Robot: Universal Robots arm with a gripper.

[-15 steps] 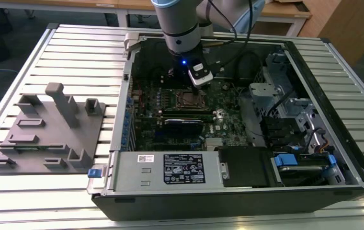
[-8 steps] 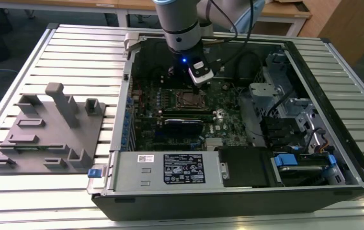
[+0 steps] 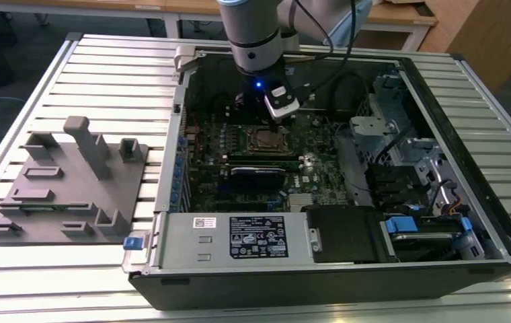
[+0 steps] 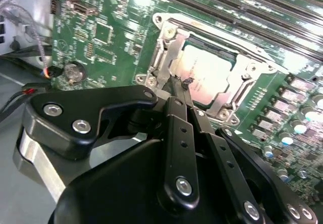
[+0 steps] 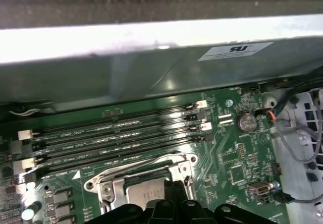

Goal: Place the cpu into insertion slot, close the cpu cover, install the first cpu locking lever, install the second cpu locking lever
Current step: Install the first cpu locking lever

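The cpu (image 4: pixel 208 74), a flat silver-grey square, lies in the insertion slot (image 3: pixel 265 140) on the green motherboard. The shiny cpu cover (image 4: pixel 246 72) lies flat around it, framing the chip. My gripper (image 4: pixel 184 82) hangs low over the socket's edge, its black fingers (image 4: pixel 176 113) pressed together, and their tips reach the rim beside the chip. I see nothing between them. In the first wrist view the cpu (image 5: pixel 144 196) and cover (image 5: pixel 113 188) sit just past the gripper (image 5: pixel 174 199), and a thin metal lever rod (image 5: pixel 131 167) runs along the socket's side.
The open computer case (image 3: pixel 470 222) lies on a slatted table. Long memory slots (image 5: pixel 116 138) border the socket. A silver power-supply box (image 3: pixel 237 235) fills the near end, a drive cage (image 3: pixel 390 128) and cables (image 5: pixel 298 138) stand nearby. A grey fixture (image 3: pixel 67 182) sits outside the case.
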